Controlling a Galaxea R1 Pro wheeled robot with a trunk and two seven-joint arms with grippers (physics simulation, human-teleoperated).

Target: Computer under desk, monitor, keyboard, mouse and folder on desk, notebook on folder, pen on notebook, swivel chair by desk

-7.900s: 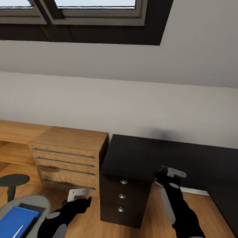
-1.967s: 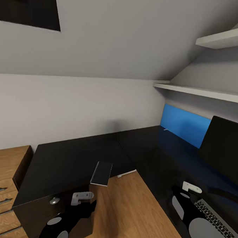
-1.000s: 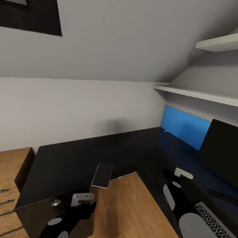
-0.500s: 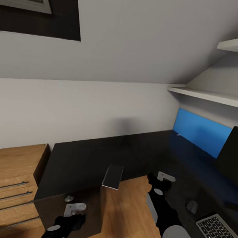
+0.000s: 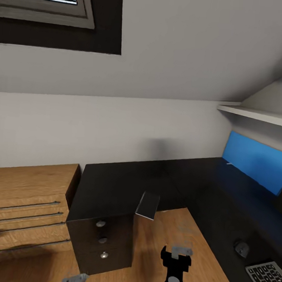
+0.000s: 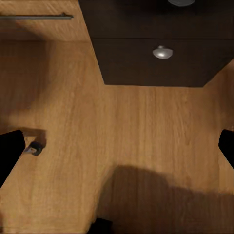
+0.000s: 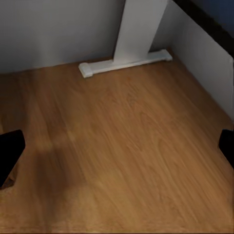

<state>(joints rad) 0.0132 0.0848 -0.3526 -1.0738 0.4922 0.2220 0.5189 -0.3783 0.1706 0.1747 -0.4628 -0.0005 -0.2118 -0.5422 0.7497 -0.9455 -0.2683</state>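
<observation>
The black L-shaped desk (image 5: 125, 186) fills the corner under the sloping ceiling, one wing running along the back wall and the other along the right-hand wall below a blue wall panel (image 5: 256, 161). Its three-drawer unit (image 5: 103, 247) stands at the left end, just beside a light wooden drawer chest (image 5: 25, 217). A thin grey notebook (image 5: 148, 205) lies at the inner corner of the desk, tilted and overhanging the edge above the wooden floor (image 5: 168, 234). On the right wing, the keyboard (image 5: 268, 277) shows one corner at the picture's edge, with the small dark mouse (image 5: 241, 248) just beside it (the two are apart, not touching).

The right gripper (image 5: 176, 260) hangs low over the floor; in its wrist view the fingers (image 7: 9, 156) are spread wide with nothing between them, in front of the white desk leg (image 7: 131, 34). The left gripper (image 6: 117, 151) is likewise spread and empty, facing the floor before the drawer unit.
</observation>
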